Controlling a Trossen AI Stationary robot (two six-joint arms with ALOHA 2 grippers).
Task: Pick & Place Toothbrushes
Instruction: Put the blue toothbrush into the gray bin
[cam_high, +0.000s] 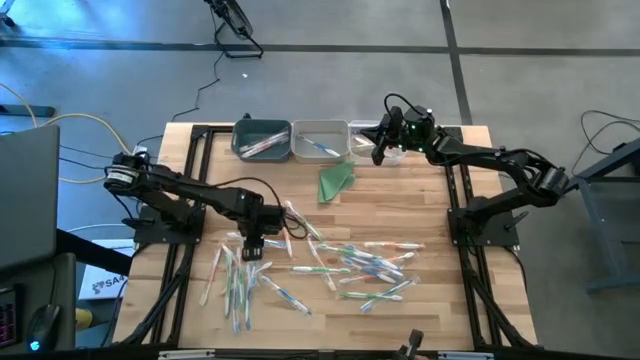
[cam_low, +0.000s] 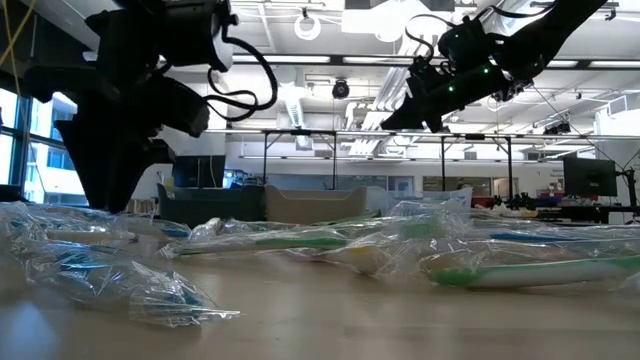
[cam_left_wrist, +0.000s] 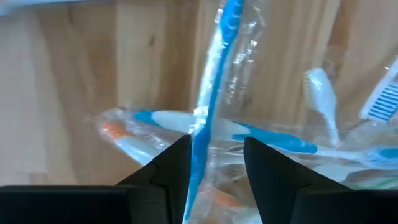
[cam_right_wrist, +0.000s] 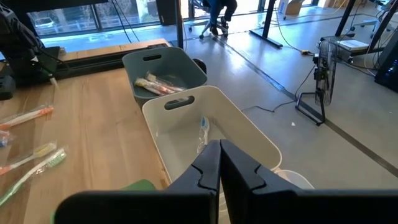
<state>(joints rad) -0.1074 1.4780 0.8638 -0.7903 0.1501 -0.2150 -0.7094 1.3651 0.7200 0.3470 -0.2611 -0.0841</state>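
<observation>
Several toothbrushes (cam_high: 345, 262) in clear wrappers lie scattered flat on the wooden table (cam_high: 420, 200). My left gripper (cam_high: 253, 246) points down over the left part of the pile. It is open, and its fingers stand on either side of a blue toothbrush (cam_left_wrist: 210, 87) that lies on top of others. My right gripper (cam_high: 380, 152) hangs shut and empty over the far bins; in its wrist view the gripper (cam_right_wrist: 219, 158) is above the white bin (cam_right_wrist: 249, 134), which holds one blue toothbrush (cam_right_wrist: 201, 134).
Three bins stand in a row at the far edge: a grey-green bin (cam_high: 262, 140) holding toothbrushes, the white bin (cam_high: 320, 141), and a third bin (cam_high: 362, 133). A folded green triangle (cam_high: 337, 181) lies just in front of them. Black frame rails (cam_high: 190, 180) run along both table sides.
</observation>
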